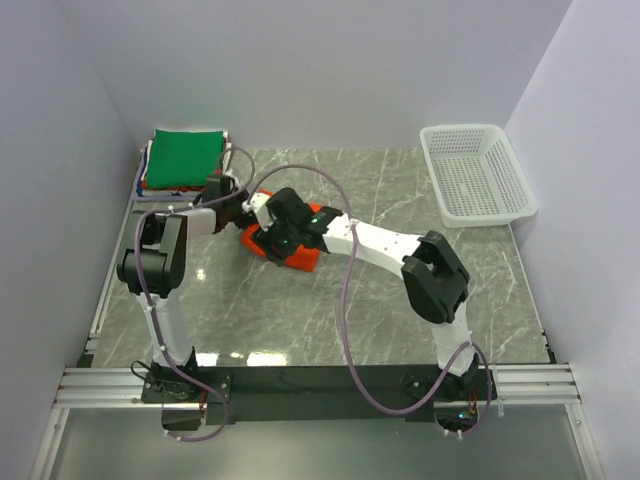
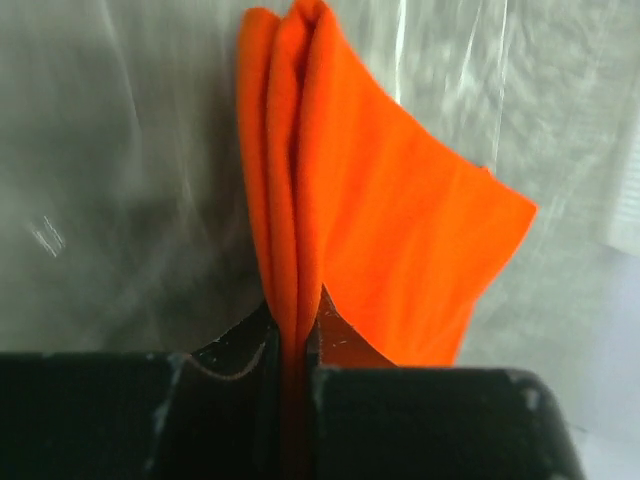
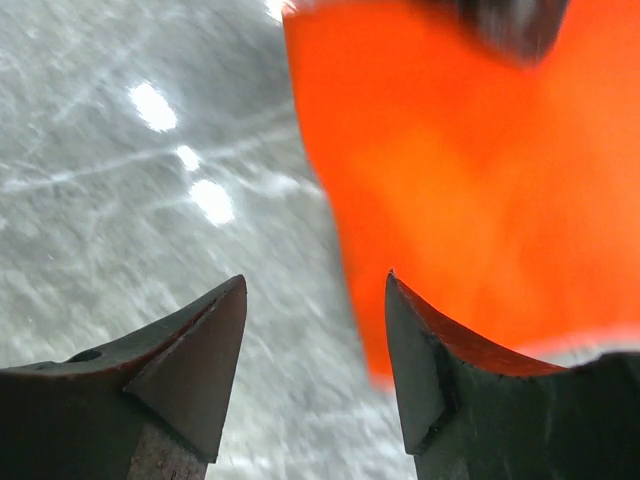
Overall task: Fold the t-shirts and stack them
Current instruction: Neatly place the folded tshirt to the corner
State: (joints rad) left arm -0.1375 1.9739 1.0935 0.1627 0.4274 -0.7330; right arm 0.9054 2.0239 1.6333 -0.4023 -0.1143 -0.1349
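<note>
The orange t-shirt lies folded on the table left of centre, partly hidden under both grippers. My left gripper is at its far left edge. In the left wrist view this gripper is shut on the shirt's bunched folded edge, and the orange cloth spreads away over the table. My right gripper is over the same shirt. In the right wrist view it stands open with bare table and a strip of the shirt's edge between its fingers, and the orange shirt is beside its right finger. A green t-shirt tops a stack at the back left.
Red and white cloth edges show under the green shirt in the stack. A white lattice basket stands at the back right. Walls close in the marbled table on the left, back and right.
</note>
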